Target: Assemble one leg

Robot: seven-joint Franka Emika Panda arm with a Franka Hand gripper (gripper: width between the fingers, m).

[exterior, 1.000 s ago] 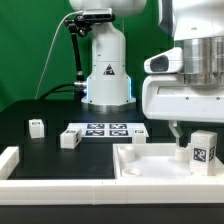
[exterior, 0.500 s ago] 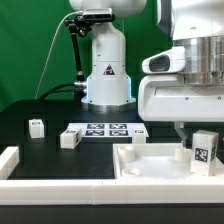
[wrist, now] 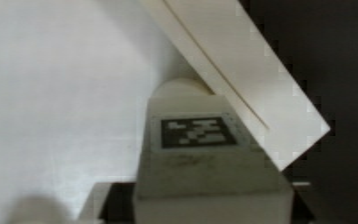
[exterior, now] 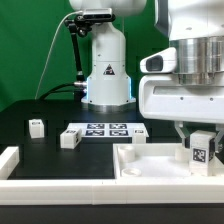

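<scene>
My gripper is shut on a leg, a small white post with a black-and-white tag facing the camera. It holds the leg upright over the right end of the large white tray-like panel, just inside its raised rim. In the wrist view the leg fills the middle between the dark fingers, with the panel's flat inside and its rim behind it. Whether the leg's foot touches the panel is hidden.
Three more legs lie on the black table: one at the exterior view's left, one beside the marker board, one at its other end. The marker board lies before the robot base. A white wall piece stands at the front left.
The gripper with the leg has shifted slightly toward the exterior view's left. Nothing else has moved.
</scene>
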